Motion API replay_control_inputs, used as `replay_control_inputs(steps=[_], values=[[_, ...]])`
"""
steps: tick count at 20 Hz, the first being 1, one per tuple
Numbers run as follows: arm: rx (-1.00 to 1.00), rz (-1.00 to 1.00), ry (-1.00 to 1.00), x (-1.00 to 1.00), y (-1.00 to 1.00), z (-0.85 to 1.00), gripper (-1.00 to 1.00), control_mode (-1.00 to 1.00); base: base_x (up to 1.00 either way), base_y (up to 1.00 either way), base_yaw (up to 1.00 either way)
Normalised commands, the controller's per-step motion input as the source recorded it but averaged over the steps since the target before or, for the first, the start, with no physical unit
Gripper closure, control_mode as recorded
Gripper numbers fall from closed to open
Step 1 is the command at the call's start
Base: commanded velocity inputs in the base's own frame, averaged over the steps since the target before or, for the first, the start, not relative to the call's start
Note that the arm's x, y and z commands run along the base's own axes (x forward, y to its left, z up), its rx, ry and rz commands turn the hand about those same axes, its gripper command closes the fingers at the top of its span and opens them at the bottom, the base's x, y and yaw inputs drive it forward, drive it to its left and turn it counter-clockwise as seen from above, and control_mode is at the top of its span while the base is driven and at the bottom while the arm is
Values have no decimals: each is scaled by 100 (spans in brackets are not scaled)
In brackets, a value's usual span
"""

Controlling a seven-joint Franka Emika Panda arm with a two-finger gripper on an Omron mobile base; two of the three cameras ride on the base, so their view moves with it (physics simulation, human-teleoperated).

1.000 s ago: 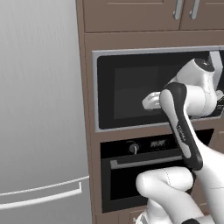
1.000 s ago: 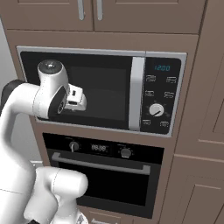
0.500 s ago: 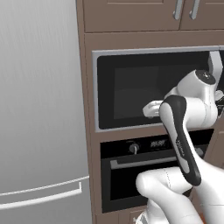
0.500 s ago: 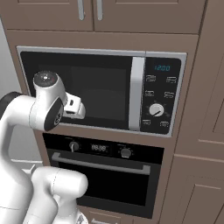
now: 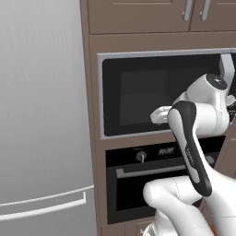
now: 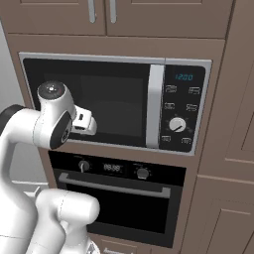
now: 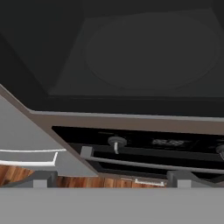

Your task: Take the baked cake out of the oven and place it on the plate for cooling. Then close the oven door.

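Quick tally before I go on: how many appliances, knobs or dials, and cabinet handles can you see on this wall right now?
Appliances: 3 (fridge, microwave, oven)
Knobs or dials: 3 (two oven knobs, one microwave dial)
Upper cabinet handles: 2
Total: 8

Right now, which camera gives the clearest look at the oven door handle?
The right base view: the oven door handle runs nearly unblocked across the shut door. In the left base view the arm covers its right part; the hand view shows it tilted and partly cut off.
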Motion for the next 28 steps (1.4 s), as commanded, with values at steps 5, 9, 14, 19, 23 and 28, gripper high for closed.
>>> replay_control_inputs(steps=[5, 9, 14, 19, 23, 28], values=[[0, 0, 0, 0, 0, 0, -100, 100, 0, 0, 0], [0, 0, 0, 0, 0, 0, -100, 100, 0, 0, 0], [0, 0, 0, 0, 0, 0, -100, 100, -9, 0, 1], [0, 0, 0, 0, 0, 0, -100, 100, -69, -29, -1], [0, 0, 0, 0, 0, 0, -100, 100, -42, -41, -10], [0, 0, 0, 0, 0, 0, -100, 100, -8, -56, -1]])
